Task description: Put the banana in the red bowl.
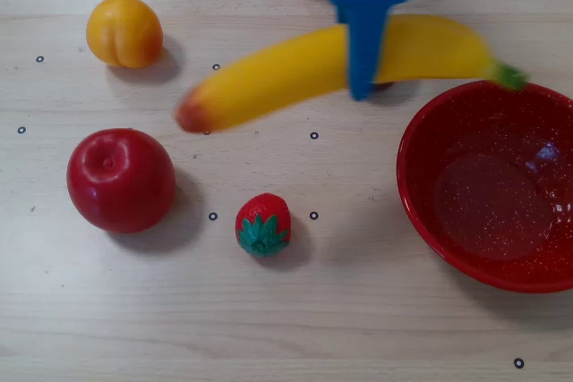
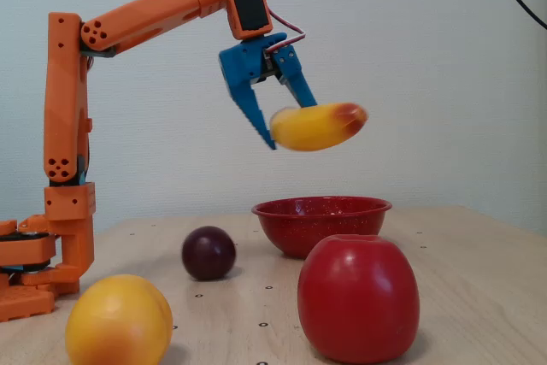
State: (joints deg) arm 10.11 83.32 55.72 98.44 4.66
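We see the hand [image 2: 282,130] clenched on the banana [image 2: 318,126], which hangs in the air well above the counter [image 2: 479,271] in the fixed view, upper centre of the frame. In the overhead view the hand [image 1: 361,87] crosses the banana [image 1: 295,73] near its middle, at top centre; the orange-red tip points to the left of the frame and the green stem to the right, where it overlaps the upper rim of the red bowl [image 1: 421,185]. We note slight blur on the banana in both views.

The red bowl [image 2: 320,220] sits on the counter [image 1: 376,310] at the right edge of the overhead frame; we see nothing inside it.

Other items on the counter, overhead view: a peach [image 1: 124,31] upper left, an apple [image 1: 121,179] at left centre, a strawberry [image 1: 263,224] just below centre. In the fixed view the peach [image 2: 120,320] is lower left, the apple [image 2: 359,298] lower centre, and a dark plum [image 2: 208,252] sits left of the bowl. The orange arm [image 2: 137,19] reaches in from the left.
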